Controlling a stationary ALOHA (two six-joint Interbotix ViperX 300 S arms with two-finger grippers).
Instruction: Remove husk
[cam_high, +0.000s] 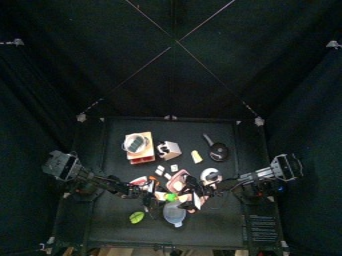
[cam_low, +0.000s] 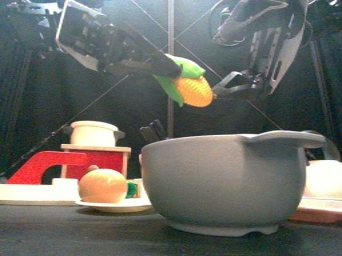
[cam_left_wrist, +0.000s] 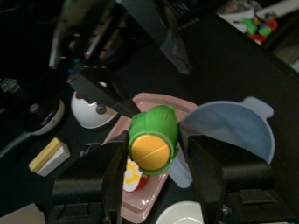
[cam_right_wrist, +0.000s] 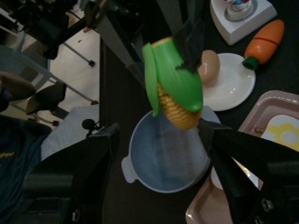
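Note:
The husk (cam_low: 182, 69) is a bright-green leafy cover on a small yellow cob (cam_low: 195, 93), held in the air above the big grey bowl (cam_low: 234, 185). My left gripper (cam_left_wrist: 155, 159) is shut on the husked end; in the left wrist view the husk (cam_left_wrist: 153, 131) fills the gap between its jaws. My right gripper (cam_right_wrist: 176, 144) is open, its jaws wide on either side of the cob (cam_right_wrist: 177, 109), with one fingertip (cam_low: 230, 82) close to the cob's tip. In the top view both grippers meet over the table's middle (cam_high: 183, 185).
A peach-like fruit on a white plate (cam_low: 114, 204) stands left of the bowl, with a red and wooden box (cam_low: 64, 165) behind it. A pink tray (cam_low: 321, 208) is on the right. A lime-green lump (cam_high: 136, 216), a pale yellow piece (cam_high: 195, 156) and a black pan (cam_high: 215, 150) lie on the table.

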